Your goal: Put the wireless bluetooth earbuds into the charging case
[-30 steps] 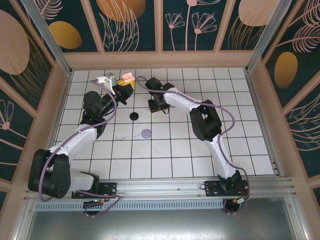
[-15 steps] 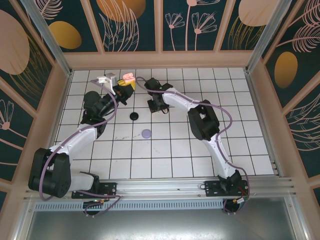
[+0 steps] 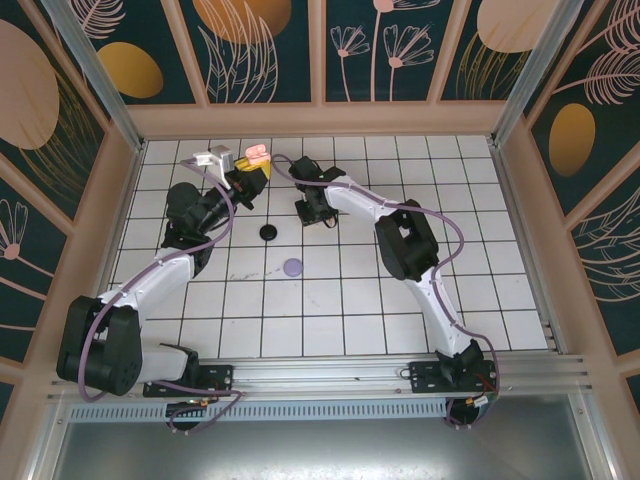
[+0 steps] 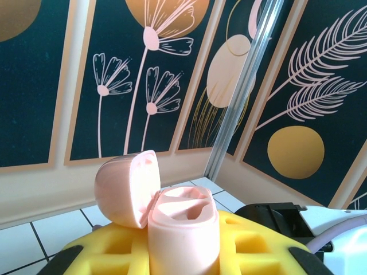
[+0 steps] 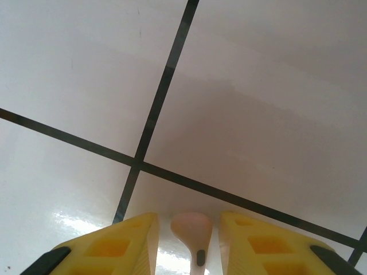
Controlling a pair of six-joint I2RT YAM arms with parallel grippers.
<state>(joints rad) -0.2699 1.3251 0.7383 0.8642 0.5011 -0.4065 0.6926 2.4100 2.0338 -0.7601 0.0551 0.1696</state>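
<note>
Round pink plastic charging case (image 4: 183, 235): smooth, matt. Small pink plastic earbud (image 5: 192, 226): smooth, slight sheen. Yellow moulded plastic fingers (image 5: 114, 246): matt, pocketed. White tiled counter (image 5: 258, 103): glossy, dark grout lines. Grey metal corner post (image 4: 246, 86): brushed.

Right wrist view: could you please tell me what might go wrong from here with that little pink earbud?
1. The small pink plastic earbud lies between the right end effector's yellow fingers with slim gaps either side; on the glossy white tile it may squirt out or get pinched askew if they close.
2. The left end effector holds the open pink plastic charging case aloft; its sockets are small, so a crooked earbud could miss and drop.
</note>
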